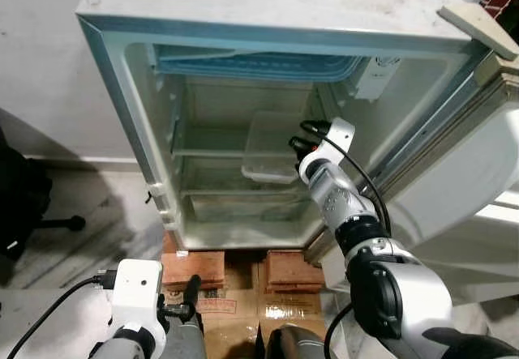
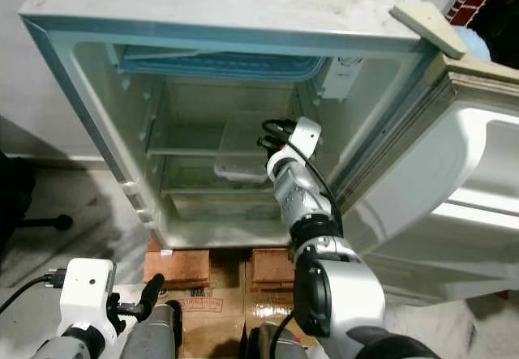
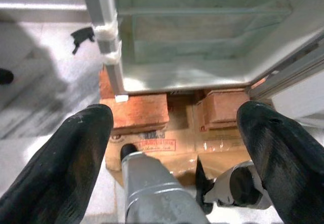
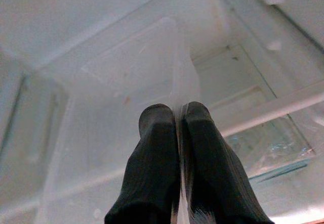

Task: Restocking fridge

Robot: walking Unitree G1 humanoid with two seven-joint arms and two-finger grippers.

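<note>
An open white fridge [image 1: 122, 91] stands before me with bare glass shelves. A clear plastic container [image 1: 268, 144] is held up in front of the shelf edge inside. My right gripper [image 1: 302, 134] reaches into the fridge and is shut on the container's right rim; in the right wrist view the two black fingers [image 4: 157, 153] pinch the thin clear wall [image 4: 182, 82]. My left gripper [image 3: 172, 148] hangs low in front of the fridge base, open, with nothing between its fingers [image 3: 71, 158].
The fridge door [image 2: 454, 181] stands open to the right. The fridge sits on red bricks [image 1: 193, 268] and flattened cardboard [image 3: 167, 148]. A black object [image 1: 20, 197] lies on the grey floor at left. A wall is behind.
</note>
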